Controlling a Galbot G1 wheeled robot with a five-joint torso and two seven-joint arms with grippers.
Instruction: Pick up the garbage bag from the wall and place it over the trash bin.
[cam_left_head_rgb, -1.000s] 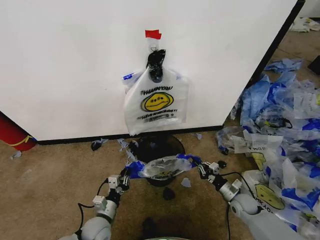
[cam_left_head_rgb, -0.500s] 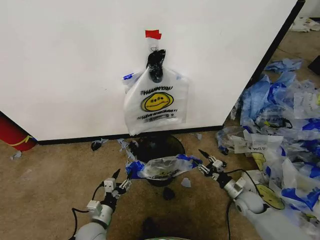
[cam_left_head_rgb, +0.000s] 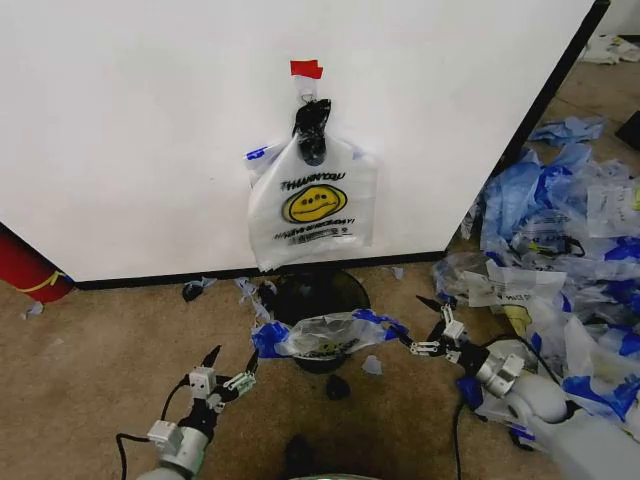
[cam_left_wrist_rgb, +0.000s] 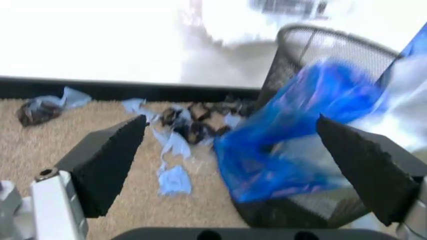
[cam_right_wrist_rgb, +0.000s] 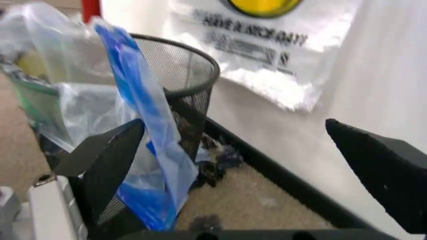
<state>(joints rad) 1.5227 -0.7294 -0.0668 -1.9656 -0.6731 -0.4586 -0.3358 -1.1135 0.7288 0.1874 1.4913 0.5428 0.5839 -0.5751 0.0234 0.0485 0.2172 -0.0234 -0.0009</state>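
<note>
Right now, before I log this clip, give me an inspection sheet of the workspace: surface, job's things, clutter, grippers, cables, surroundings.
Surface: brown carpet floor, littered with small scraps.
Job's things: one garbage bag hangs on the wall under red tape; a second bag is draped over the trash bin below, its blue edges hanging over the rim.
Clutter: heap of blue-and-white bags on the robot's right; torn blue plastic bits near the bin's base.
Grippers: left gripper open, low beside the bin; right gripper open, on the bin's other side; neither holds anything.
Cables: black cable along the left arm.
Surroundings: red cylinder at the wall's left end.
</note>
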